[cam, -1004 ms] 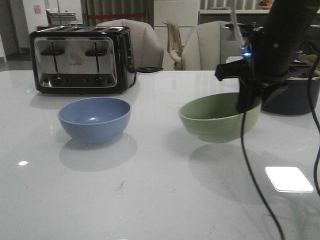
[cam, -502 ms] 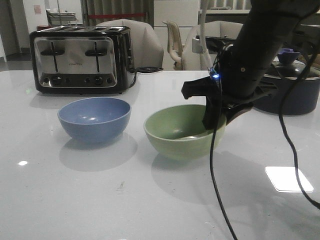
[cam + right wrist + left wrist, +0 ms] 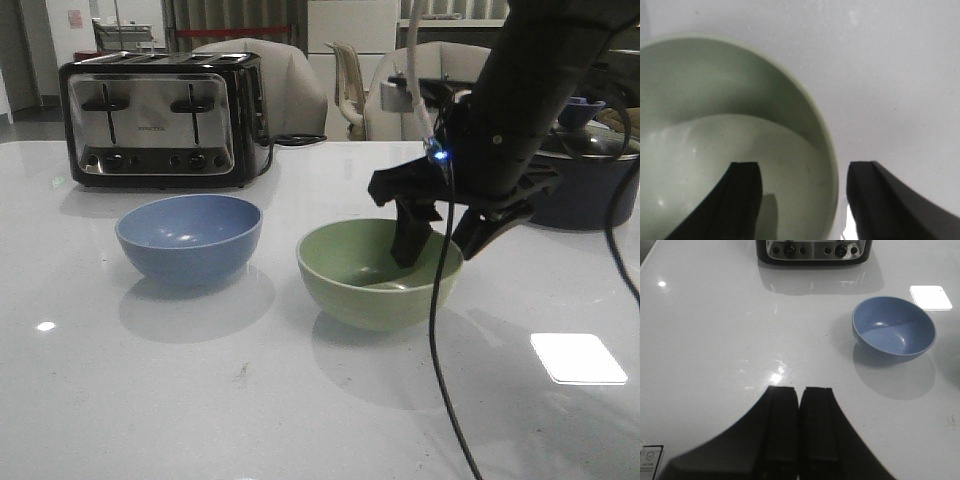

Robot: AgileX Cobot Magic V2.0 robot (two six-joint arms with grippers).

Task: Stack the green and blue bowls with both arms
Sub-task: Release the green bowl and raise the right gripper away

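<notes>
We see the green bowl point(image 3: 379, 273) sitting on the table point(image 3: 300, 400) just right of the blue bowl point(image 3: 189, 237), the 2 near each other but apart, with the toaster point(image 3: 160, 118) behind the blue one. Our right gripper point(image 3: 432, 240) straddles the green bowl's far rim, 1 finger inside and 1 outside; in the right wrist view the fingers point(image 3: 742, 200) stand wide of the wall, so we judge it open and gripping nothing. Our left gripper point(image 3: 800, 432) hangs over bare table near the blue bowl, its fingers pressed together and empty. Both bowls look rigid, light and matte, so not very slippery; we judge the thin rim the only good place to pinch, and a 1-sided hold may let a bowl tilt. The right arm hides part of the green rim and the pot point(image 3: 585, 190) behind; the left arm is out of the front view.
</notes>
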